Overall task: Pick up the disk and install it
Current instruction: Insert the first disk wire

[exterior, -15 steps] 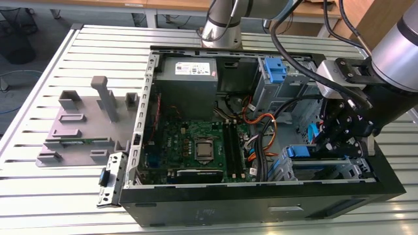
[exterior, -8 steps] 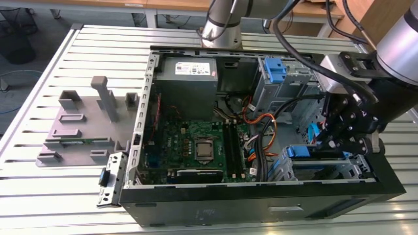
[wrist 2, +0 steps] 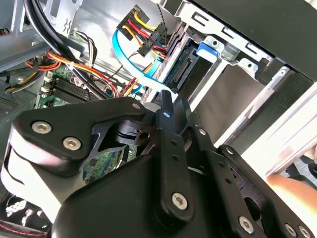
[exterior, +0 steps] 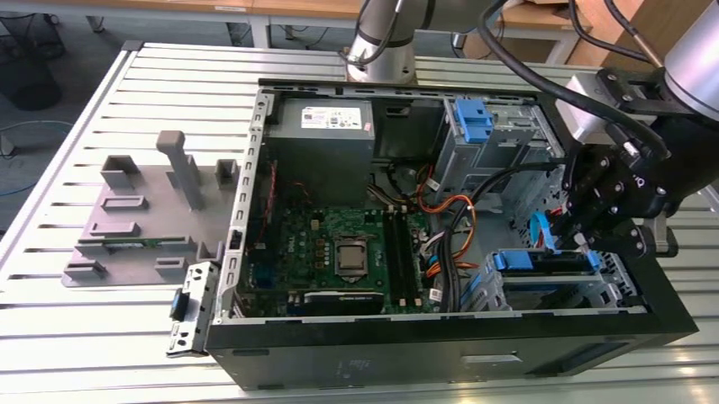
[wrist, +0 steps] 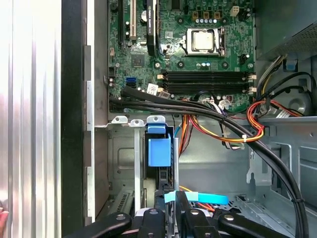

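The robot's gripper (exterior: 584,240) hangs over the drive cage at the open computer case (exterior: 450,353)'s corner; its fingers are slightly parted. Just below it the disk (exterior: 545,263), framed in blue plastic, sits edge-up in the cage slot. The drive looks rigid, fairly heavy and shock-sensitive, best gripped by its bracket tabs. A blue data cable (wrist: 198,198) and black cable bundle (wrist: 208,115) crowd the bay, beside the motherboard (exterior: 337,252).
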